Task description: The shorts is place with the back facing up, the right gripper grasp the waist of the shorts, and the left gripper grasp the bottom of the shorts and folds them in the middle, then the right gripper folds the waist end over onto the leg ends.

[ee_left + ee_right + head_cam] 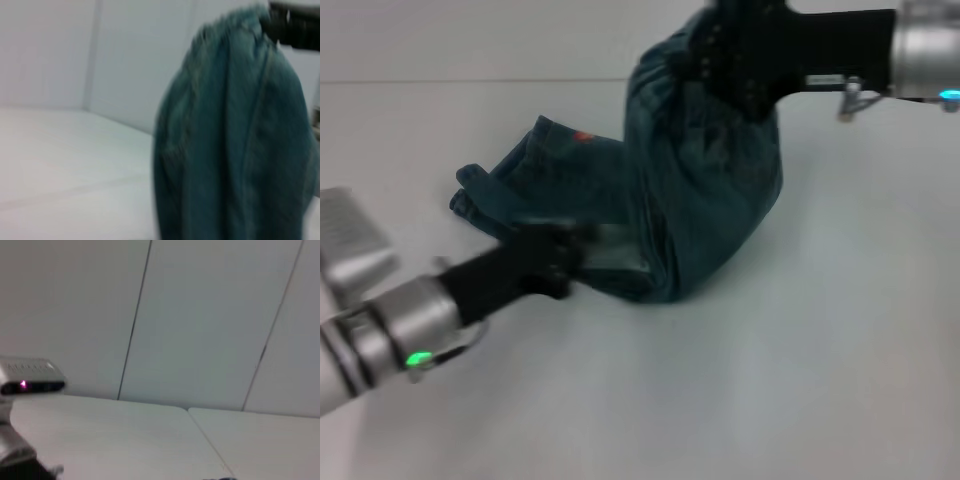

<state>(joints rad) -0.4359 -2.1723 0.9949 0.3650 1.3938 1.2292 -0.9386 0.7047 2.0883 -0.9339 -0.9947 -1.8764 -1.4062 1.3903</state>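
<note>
bare white table (800,380) open on the near side of both jaws, bunched denim shorts (710,190) filling the span between left gripper (565,262) and raised right gripper (720,50), grey box (350,240) just outboard of the left arm

Even, diffuse light all round, faint shadow under my denim shorts (705,190), no glare on the white table (800,380); all three views soft, left wrist blurriest.

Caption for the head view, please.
Right gripper lifts the shorts by the waist while left gripper moves over them, closed.
</note>
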